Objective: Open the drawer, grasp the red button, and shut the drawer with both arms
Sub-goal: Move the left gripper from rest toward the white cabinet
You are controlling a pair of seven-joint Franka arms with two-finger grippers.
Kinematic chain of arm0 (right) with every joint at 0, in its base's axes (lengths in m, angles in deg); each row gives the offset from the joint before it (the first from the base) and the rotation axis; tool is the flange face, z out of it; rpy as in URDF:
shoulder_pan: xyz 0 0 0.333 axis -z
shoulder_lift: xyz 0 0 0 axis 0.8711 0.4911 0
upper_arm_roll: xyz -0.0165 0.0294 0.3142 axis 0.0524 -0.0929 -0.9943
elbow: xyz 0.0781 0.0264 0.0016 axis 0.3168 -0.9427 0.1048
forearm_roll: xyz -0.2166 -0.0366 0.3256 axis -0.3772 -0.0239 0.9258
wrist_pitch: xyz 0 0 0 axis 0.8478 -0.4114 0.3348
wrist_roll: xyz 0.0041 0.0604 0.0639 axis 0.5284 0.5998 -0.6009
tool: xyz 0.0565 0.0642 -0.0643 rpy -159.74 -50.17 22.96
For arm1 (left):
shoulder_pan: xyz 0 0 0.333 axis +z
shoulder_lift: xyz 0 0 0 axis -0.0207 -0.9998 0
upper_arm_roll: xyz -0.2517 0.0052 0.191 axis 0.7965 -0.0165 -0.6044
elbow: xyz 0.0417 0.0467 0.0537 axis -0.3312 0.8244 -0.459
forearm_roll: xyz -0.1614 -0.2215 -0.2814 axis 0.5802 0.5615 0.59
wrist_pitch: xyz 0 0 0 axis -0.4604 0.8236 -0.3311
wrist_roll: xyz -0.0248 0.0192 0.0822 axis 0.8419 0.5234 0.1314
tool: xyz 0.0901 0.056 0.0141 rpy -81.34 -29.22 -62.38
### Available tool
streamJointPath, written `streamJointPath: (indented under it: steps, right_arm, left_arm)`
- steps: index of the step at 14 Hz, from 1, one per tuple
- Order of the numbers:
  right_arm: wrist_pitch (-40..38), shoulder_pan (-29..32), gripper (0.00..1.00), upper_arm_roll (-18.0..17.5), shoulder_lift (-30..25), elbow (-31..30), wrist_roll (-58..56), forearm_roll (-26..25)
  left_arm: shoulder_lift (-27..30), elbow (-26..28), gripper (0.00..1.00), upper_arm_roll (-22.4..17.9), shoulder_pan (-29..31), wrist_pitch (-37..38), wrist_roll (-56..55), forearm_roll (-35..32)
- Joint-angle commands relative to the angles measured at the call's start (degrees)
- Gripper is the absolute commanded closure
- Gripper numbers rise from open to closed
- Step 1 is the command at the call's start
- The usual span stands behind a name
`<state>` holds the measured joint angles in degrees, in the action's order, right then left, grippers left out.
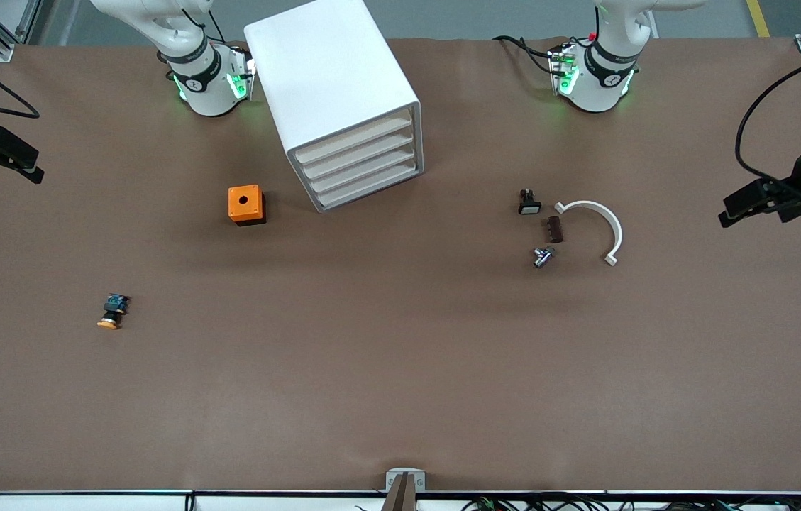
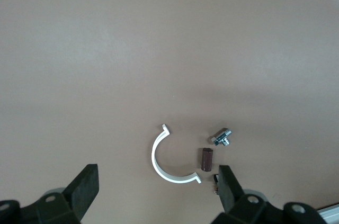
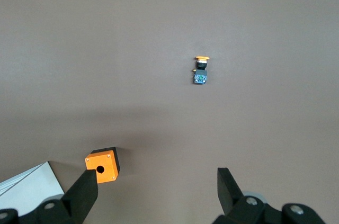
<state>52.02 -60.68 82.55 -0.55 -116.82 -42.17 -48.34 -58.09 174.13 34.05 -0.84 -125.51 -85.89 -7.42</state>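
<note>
Left gripper (image 1: 744, 202) hangs over the table's (image 1: 400, 397) three o'clock edge, fingers wide apart and holding nothing. Right gripper (image 1: 24, 163) hangs over the nine o'clock edge, likewise spread and empty.

Nearest the front camera, at eight o'clock from the table's middle, a yellow-capped button (image 1: 112, 311) lies on its side. At two o'clock sits a loose cluster: a metal fitting (image 1: 543, 256), a brown block (image 1: 554, 229), a white half ring (image 1: 599, 223) and a black switch (image 1: 529, 203). An orange box (image 1: 246, 204) stands at ten o'clock. Just beside it, at twelve, is the white cabinet (image 1: 333, 78), all four drawers (image 1: 361, 160) pushed in flush.
</note>
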Motion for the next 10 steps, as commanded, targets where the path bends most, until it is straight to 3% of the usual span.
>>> streamJointPath:
  steps: [1, 4, 8, 10]
  right_arm:
    - [-0.45, 0.0, 0.0, 0.1, -1.5, -1.01, -0.19, -0.55]
    - [0.08, 0.09, 0.0, 0.19, -1.41, -1.01, -0.19, -0.38]
    - [1.4, 0.0, 0.0, 0.19, -1.33, -1.01, -0.28, -0.11]
    - [1.75, 0.0, 0.0, 0.19, -1.33, -1.01, -0.28, 0.15]
  left_arm:
    - [-4.02, -1.24, 0.01, 0.25, -0.43, 0.51, -0.27, -0.73]
    - [-6.67, -1.24, 0.01, 1.21, -2.35, 1.03, -1.4, -0.55]
    - [-9.92, -2.03, 0.01, 1.65, -9.55, 3.76, -16.4, -0.03]
    - [-11.5, -2.03, 0.01, 1.65, -13.25, 3.67, -24.4, 3.74]
